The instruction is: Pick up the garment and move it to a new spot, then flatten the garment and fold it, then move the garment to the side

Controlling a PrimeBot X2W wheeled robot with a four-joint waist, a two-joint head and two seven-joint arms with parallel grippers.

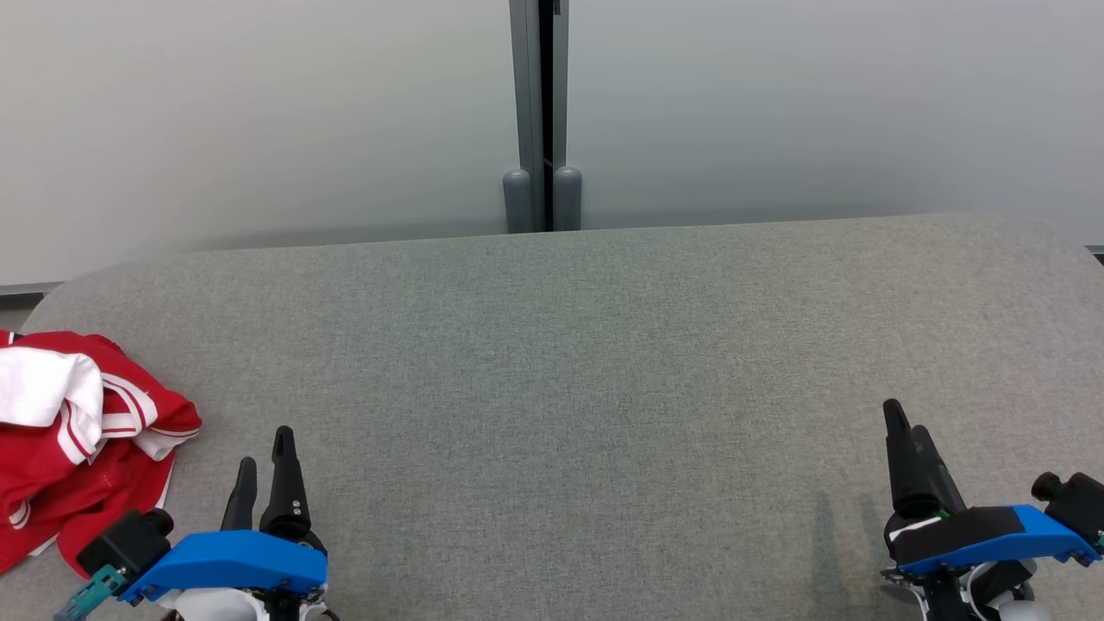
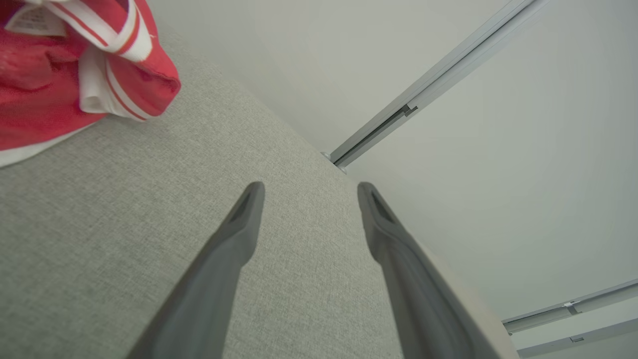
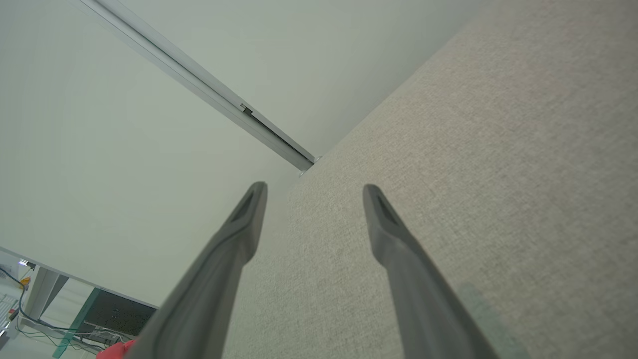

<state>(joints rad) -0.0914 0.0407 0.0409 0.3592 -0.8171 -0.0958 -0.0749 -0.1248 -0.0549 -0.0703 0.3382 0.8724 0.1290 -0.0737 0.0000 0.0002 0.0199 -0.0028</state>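
Note:
The garment (image 1: 73, 431), red with white panels and striped trim, lies crumpled at the left edge of the grey fabric table (image 1: 569, 362). In the left wrist view the garment (image 2: 60, 70) fills the upper left corner. My left gripper (image 1: 265, 447) hovers open just right of the garment, at the table's front, with nothing between its fingers (image 2: 239, 224). My right gripper (image 1: 906, 418) stands open at the front right, far from the garment, also with nothing between its fingers (image 3: 246, 219).
Pale partition panels with a grey vertical post (image 1: 542, 112) rise behind the table's far edge. The table's left corner (image 1: 52, 302) is rounded. In the right wrist view, a desk and cables (image 3: 30, 309) show beyond the table.

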